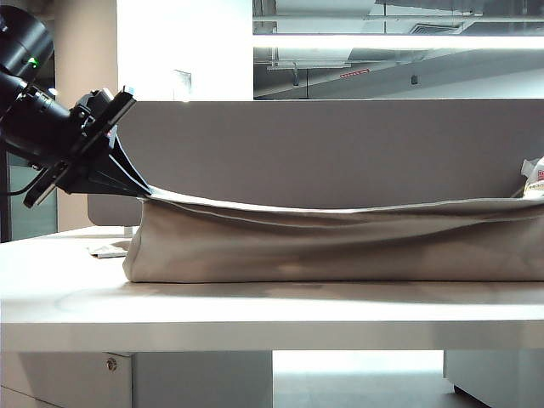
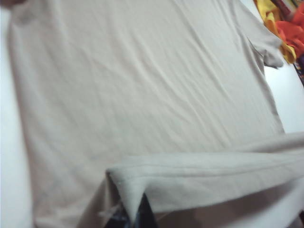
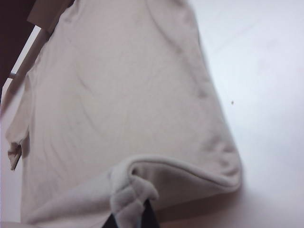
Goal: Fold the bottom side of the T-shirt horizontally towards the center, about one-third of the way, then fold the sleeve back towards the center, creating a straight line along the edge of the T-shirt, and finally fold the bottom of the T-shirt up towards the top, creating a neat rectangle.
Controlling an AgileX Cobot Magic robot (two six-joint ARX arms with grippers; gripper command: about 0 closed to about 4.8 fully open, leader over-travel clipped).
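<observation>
At far left, the left pincer (image 1: 140, 189) pinches the bottom of the T-shirt (image 1: 340, 208), lifted off the white surface (image 1: 255, 306). The T-shirt (image 1: 340, 251) drapes below across the surface. The right pincer (image 3: 130, 219), seemingly beyond the exterior view's right edge, grips bunched hem too.

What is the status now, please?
Left gripper shut on T-shirt edge, lifted. Right gripper shut on the other end. Edge raised above table. Nothing in the way.
</observation>
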